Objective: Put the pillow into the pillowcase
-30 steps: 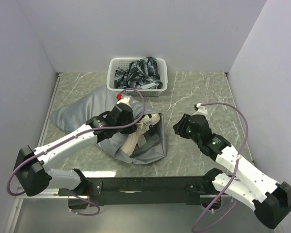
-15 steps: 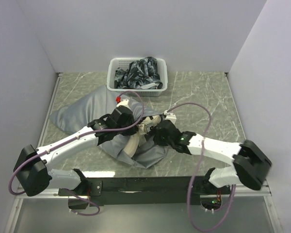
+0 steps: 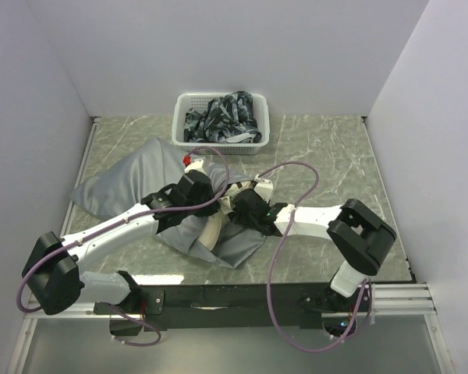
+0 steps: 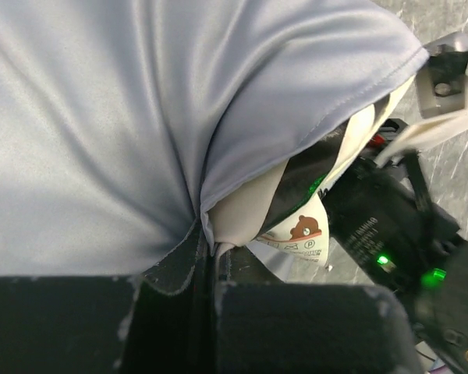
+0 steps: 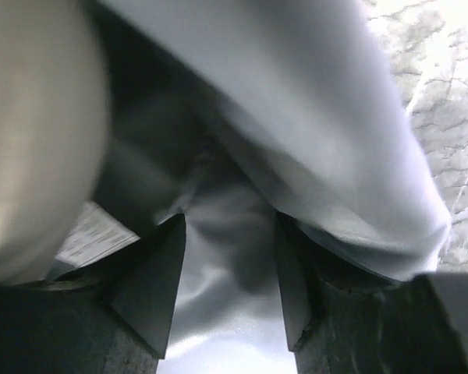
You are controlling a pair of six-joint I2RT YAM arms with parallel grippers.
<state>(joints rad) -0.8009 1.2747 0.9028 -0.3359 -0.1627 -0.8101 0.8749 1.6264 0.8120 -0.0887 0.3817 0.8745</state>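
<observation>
Pillow (image 4: 246, 214) lies mostly inside the grey pillowcase (image 3: 121, 183), just in front of the white basket (image 3: 218, 146) on the counter (image 3: 327, 148), its cream end showing at the mouth. Our left gripper (image 4: 210, 269) clamps the hem to hold that mouth up. Our right gripper (image 5: 230, 273), jaws apart, straddles loose grey cloth, probably to draw it over the bare end.

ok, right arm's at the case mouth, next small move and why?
Probably close the right gripper on the grey fabric between its fingers. Its jaws stand apart at the pillowcase mouth, the left gripper pinches one edge, and the pillow end pokes out. A second grip would let the mouth be pulled over it.
</observation>
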